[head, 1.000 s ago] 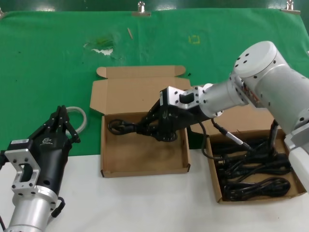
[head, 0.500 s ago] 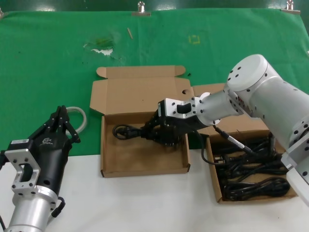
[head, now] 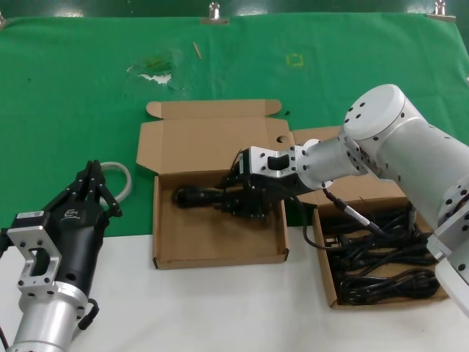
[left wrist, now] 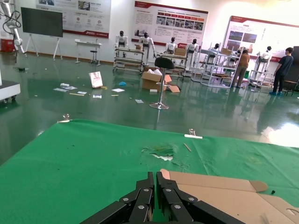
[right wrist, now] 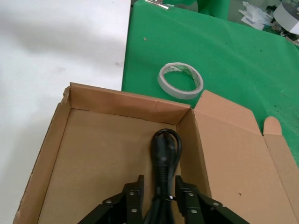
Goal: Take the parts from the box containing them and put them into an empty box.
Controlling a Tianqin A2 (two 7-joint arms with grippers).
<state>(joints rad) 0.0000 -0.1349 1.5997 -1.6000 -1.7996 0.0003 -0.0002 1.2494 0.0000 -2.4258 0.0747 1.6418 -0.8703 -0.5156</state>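
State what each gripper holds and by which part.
Right gripper is opening around a coiled black cable bundle partway along it, its looped end jutting ahead over the shallow brown cardboard box. Left gripper holds nothing.

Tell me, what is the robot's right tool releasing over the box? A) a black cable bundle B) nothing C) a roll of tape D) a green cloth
A: the right tool is opening around a black cable bundle low inside the left cardboard box; the tape roll lies on the green cloth outside.
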